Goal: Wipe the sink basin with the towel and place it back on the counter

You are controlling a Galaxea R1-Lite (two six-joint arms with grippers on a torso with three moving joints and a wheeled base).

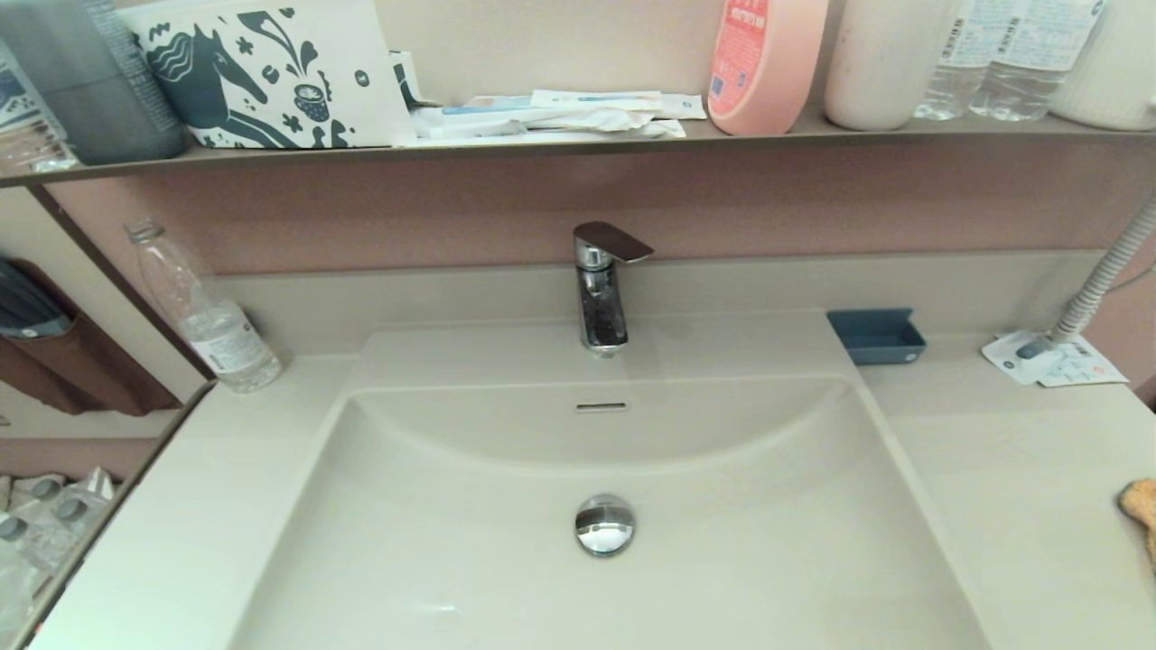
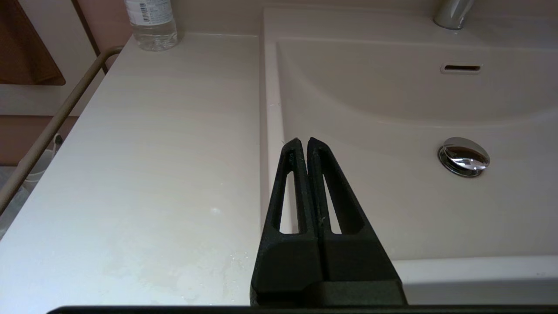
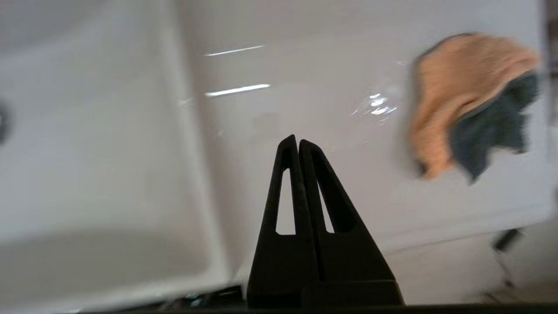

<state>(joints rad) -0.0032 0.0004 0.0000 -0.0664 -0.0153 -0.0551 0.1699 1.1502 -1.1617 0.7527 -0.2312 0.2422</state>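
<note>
Closest to the head camera lies the large glossy beige sink basin (image 1: 741, 542) with its round chrome drain plug (image 1: 604, 524) and, at the far wall, the chrome faucet (image 1: 601, 289). No arm shows in this view. On the smooth beige table (image 1: 993, 469) to the right of the basin, at the far right edge, rests the small orange-tan fuzzy towel with a dark grey edge (image 3: 466, 104), crumpled and well apart from the basin rim. Both grippers have their fingers together and hold nothing: the right gripper (image 3: 297, 141) hangs over the table near the basin edge, beside the towel, and the left gripper (image 2: 303, 144) hangs over the left basin rim. I judge that the task is at its end, with the towel back on the table. Next, the right gripper only needs to draw back, shut and empty, and leave the towel where it lies.
</note>
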